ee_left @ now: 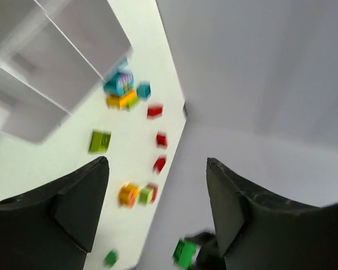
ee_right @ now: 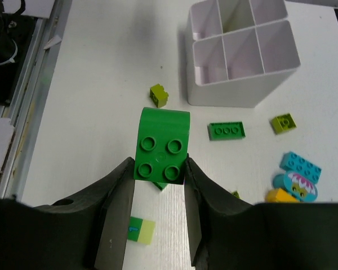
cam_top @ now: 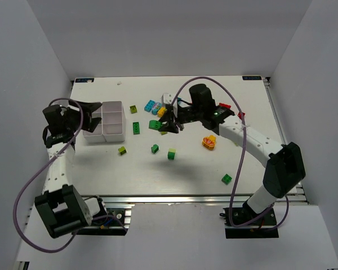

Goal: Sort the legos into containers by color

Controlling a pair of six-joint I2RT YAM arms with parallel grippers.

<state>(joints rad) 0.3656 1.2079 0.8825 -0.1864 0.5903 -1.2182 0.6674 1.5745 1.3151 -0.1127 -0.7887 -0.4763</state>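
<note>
Brick's secure: my right gripper (ee_right: 159,169) clamps the green four-stud brick (ee_right: 161,145) above mid-table, so I'd carry it level over the wall of the white tray (ee_right: 245,93) before releasing, while my left gripper (ee_left: 158,169) gapes empty.

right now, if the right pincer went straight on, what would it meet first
The right pincer, shut on the green brick, would probably meet the small lime brick first, or bare table before it; depth unclear.
</note>
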